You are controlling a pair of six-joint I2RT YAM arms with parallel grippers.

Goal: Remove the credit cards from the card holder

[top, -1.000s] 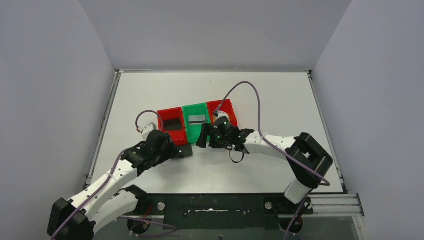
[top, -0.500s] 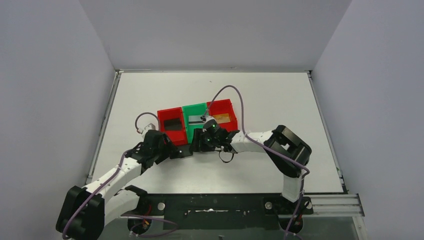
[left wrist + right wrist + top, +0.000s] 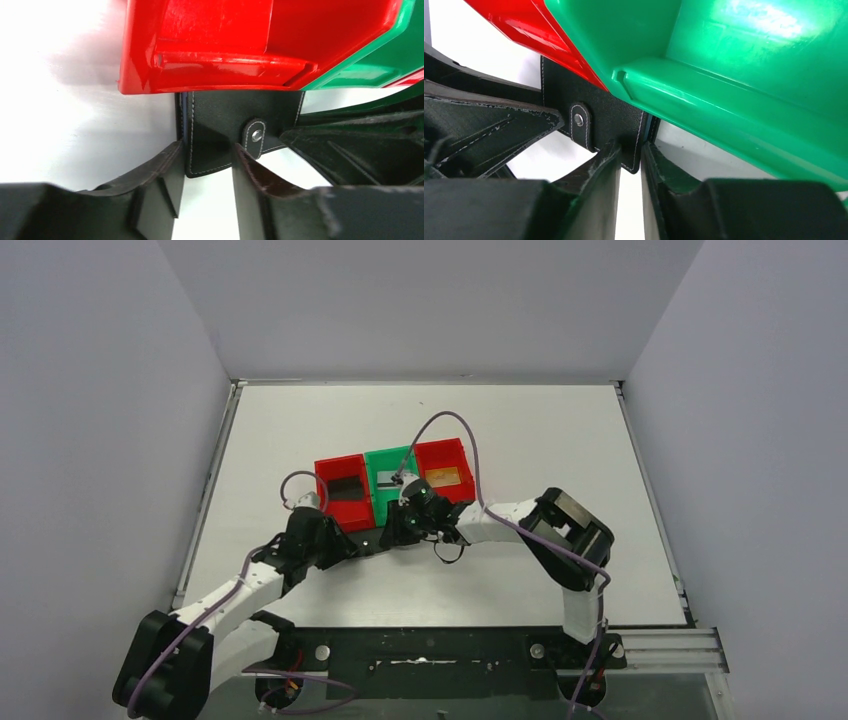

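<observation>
The card holder (image 3: 372,541), flat, black and white-stitched, lies on the table against the front of the bins. It is folded, its snap strap (image 3: 256,135) on the outside, and no credit cards show in it. My left gripper (image 3: 350,544) comes in from the left, and its jaws (image 3: 207,150) have closed round the holder's (image 3: 220,120) near left corner, both fingers touching it. My right gripper (image 3: 396,532) comes in from the right. Its jaws (image 3: 630,150) pinch the holder's (image 3: 609,107) other near corner tightly.
Three bins stand in a row just behind the holder: a red bin (image 3: 355,518), a green bin (image 3: 390,453) and a second red bin (image 3: 440,445). Each has a flat card-like thing in it: dark, grey (image 3: 392,478), and orange (image 3: 447,477). The bins' front lips overhang the holder.
Both arms have moved in toward the holder from either side. Both pairs of jaws have narrowed from wide open onto its corners.
</observation>
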